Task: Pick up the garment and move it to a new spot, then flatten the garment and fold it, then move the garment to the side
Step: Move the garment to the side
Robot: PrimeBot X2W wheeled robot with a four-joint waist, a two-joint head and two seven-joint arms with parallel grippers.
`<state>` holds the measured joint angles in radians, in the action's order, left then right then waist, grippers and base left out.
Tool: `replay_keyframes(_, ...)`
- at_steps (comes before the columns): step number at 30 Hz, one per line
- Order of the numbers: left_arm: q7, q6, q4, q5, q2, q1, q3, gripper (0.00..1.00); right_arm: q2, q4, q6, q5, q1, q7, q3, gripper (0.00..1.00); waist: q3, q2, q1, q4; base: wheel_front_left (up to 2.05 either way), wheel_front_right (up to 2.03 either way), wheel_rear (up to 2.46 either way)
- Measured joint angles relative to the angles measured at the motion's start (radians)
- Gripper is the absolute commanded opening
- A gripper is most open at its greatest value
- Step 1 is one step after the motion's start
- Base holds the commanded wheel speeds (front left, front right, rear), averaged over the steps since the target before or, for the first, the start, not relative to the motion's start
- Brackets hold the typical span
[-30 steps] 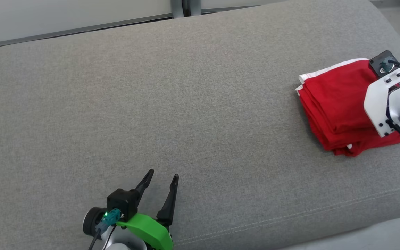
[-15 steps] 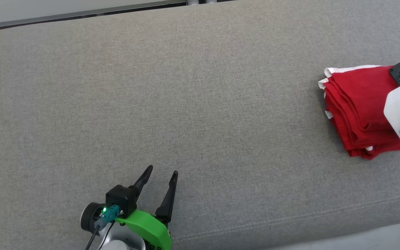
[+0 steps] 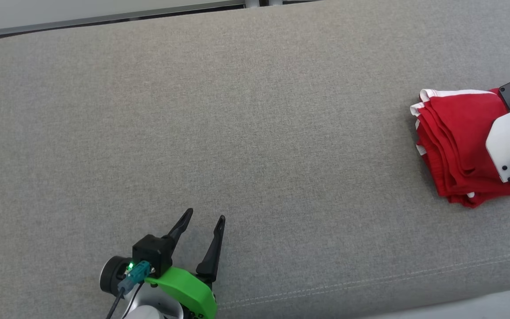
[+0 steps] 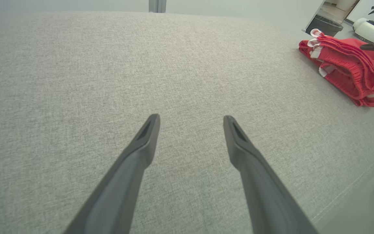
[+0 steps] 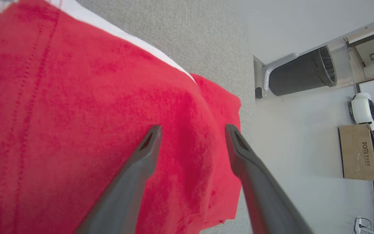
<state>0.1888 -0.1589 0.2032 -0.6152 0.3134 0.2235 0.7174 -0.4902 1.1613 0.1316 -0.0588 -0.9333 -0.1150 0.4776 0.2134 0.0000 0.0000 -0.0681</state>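
Observation:
The garment [image 3: 454, 141] is red with white trim and lies folded in a stack at the far right of the grey cushioned surface [image 3: 255, 133]. In the left wrist view the garment [image 4: 346, 65] sits at the upper right. My right gripper [image 5: 192, 127] hangs open just above the red garment [image 5: 76, 113], near its outer edge, with nothing between its fingers. Its white wrist [image 3: 509, 141] covers part of the stack in the head view. My left gripper [image 3: 206, 214] is open near the front edge, far from the garment, and empty [image 4: 191, 117].
The surface's stitched front edge [image 3: 370, 279] runs along the bottom right. Its right end drops off just past the garment. Beyond it on the floor stand a grey bin [image 5: 300, 76] and cardboard boxes [image 5: 359, 152].
My right gripper has opened and let go of the garment, which now rests on the surface. The head camera has shifted, so the whole picture moved. The left gripper has stayed put.

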Motion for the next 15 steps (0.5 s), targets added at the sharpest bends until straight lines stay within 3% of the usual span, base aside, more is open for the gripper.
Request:
replay_keyframes(8, 0.039, -0.017, -0.005, -0.011, -0.005, -0.03, -0.023, 1.0, 0.052, -0.022, 0.0, 0.005, 0.025, 0.212, -0.117, 1.0, -0.068, 0.0, 0.0, -0.009, 0.0, 0.0, 0.0)
replay_keyframes(15, 0.062, -0.051, -0.01, -0.009, -0.003, -0.088, -0.069, 1.0, 0.109, -0.087, 0.0, -0.027, 0.142, 0.352, -0.14, 1.0, -0.156, 0.0, 0.0, -0.013, 0.0, 0.0, 0.0)
